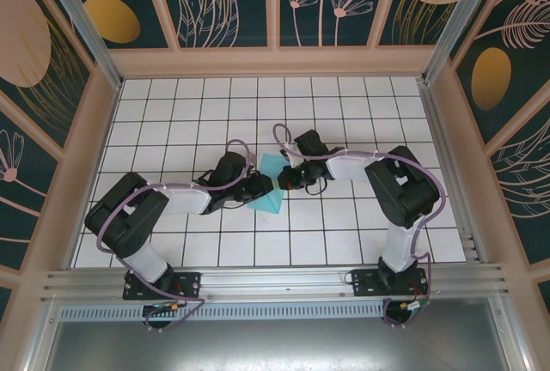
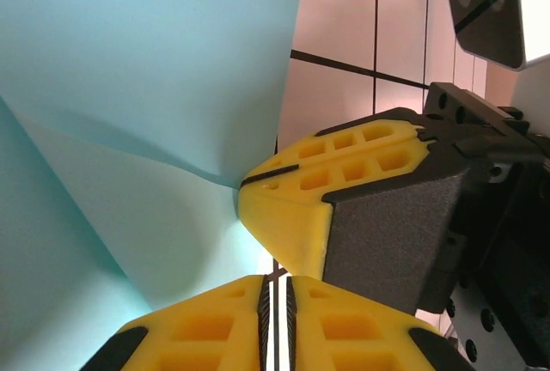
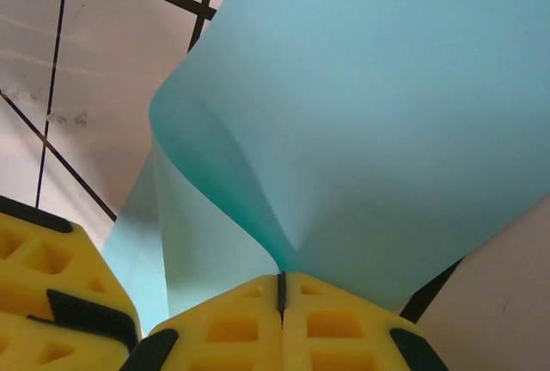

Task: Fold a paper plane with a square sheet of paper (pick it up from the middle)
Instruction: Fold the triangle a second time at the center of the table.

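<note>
Near the middle of the tabletop (image 1: 172, 113), well clear of its edges: square sheet of paper (image 1: 277, 203), curled and buckled. Thin, limp, nearly weightless, easily creased, so best pinched near its edge. Left gripper (image 2: 277, 289) part open beside it, right gripper (image 3: 281, 285) clenched on it.

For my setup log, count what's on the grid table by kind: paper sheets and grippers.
Paper: 1, the light-blue sheet
Grippers: 2, left gripper and right gripper
Total: 3
</note>
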Motion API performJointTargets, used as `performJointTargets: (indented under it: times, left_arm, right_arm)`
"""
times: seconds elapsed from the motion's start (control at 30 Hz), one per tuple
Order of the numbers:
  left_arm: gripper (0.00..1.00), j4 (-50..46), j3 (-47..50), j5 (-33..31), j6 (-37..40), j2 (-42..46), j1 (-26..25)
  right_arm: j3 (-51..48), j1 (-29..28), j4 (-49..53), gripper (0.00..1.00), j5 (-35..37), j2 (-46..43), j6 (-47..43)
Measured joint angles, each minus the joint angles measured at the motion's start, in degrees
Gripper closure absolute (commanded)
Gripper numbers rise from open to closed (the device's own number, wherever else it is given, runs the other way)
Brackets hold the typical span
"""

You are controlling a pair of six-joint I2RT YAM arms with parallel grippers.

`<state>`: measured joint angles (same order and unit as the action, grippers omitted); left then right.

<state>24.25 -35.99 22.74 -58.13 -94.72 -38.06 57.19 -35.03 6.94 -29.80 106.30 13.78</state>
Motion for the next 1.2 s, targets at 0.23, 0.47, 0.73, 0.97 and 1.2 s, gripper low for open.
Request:
performJointTargets:
  times: [0.23, 0.47, 0.73, 0.97, 1.2]
  left_arm:
    - [0.83, -0.02, -0.68, 0.0, 0.39, -1.49, 0.0]
    - [0.83, -0.02, -1.01, 0.0, 0.9, -1.79, 0.0]
    - [0.83, -0.02, -1.6, 0.0, 1.07, -2.01, 0.0]
    - [0.84, -0.02, -2.45, 0.0, 1.07, -2.73, 0.0]
    - [0.84, -0.11, -3.06, -0.07, 1.09, -5.01, 0.0]
  right_arm:
    - [0.96, 0.07, 0.59, 1.0, 0.09, 0.0, -0.39]
    - [0.96, 0.09, 0.98, 1.0, 1.51, 0.0, -0.44]
    - [0.96, 0.11, 1.09, 1.0, 1.92, 0.0, -0.44]
    - [1.62, 0.11, 1.09, 1.0, 1.92, 0.81, -0.81]
    - [1.7, 0.11, 1.14, 1.0, 1.92, 1.64, -1.31]
